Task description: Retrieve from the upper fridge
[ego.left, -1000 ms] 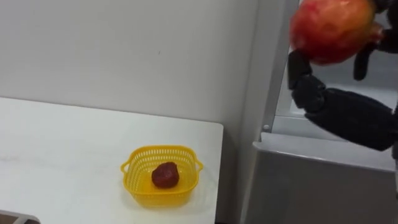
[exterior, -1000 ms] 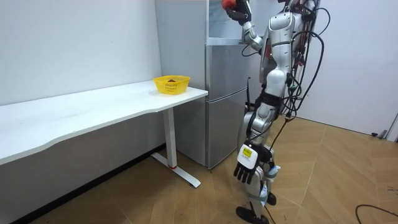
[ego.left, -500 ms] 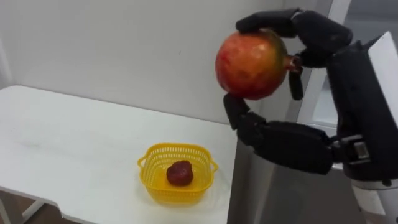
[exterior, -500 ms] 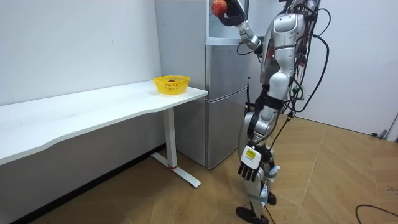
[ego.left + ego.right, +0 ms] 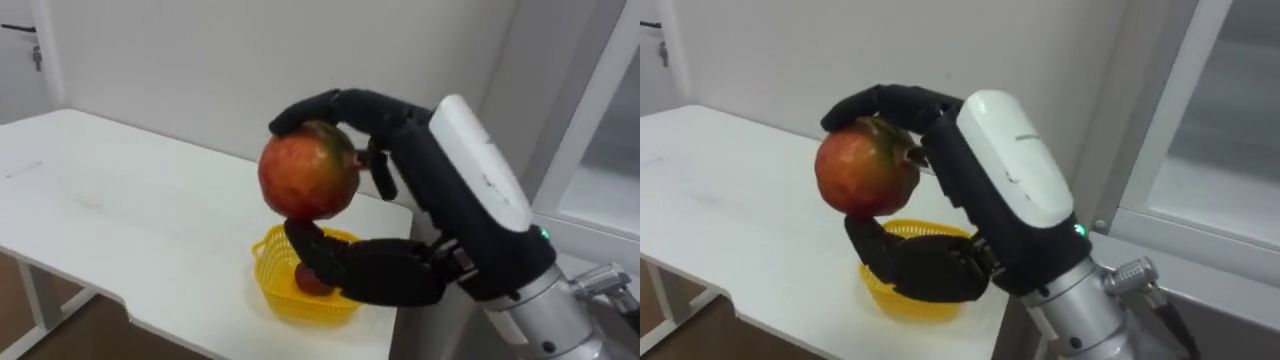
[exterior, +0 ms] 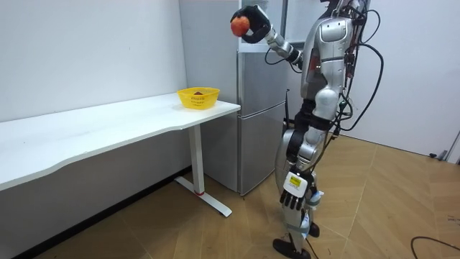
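A red-yellow pomegranate point(image 5: 308, 170) is held up in my right hand point(image 5: 385, 272), thumb below and fingers curled over its top. The hand is high up and to the right of a yellow basket point(image 5: 272, 262) near the right end of the white table point(image 5: 120, 220). A small dark red fruit point(image 5: 309, 284) lies in the basket, partly hidden by the hand. In the room view I stand in front of the grey fridge point(image 6: 262, 115), with the pomegranate point(image 6: 240, 24) raised high between the fridge and the basket point(image 6: 198, 96). My left hand point(image 6: 293, 194) hangs by my leg with relaxed fingers.
The open upper fridge compartment's pale frame point(image 5: 592, 110) stands at my right. A white wall runs behind the table. The table's long top point(image 6: 108, 122) stretches to the room view's left. Wooden floor lies around me.
My right hand has carried the pomegranate out of the upper fridge, leftward and a little downward, toward the basket. The eye view has swung left toward the table.
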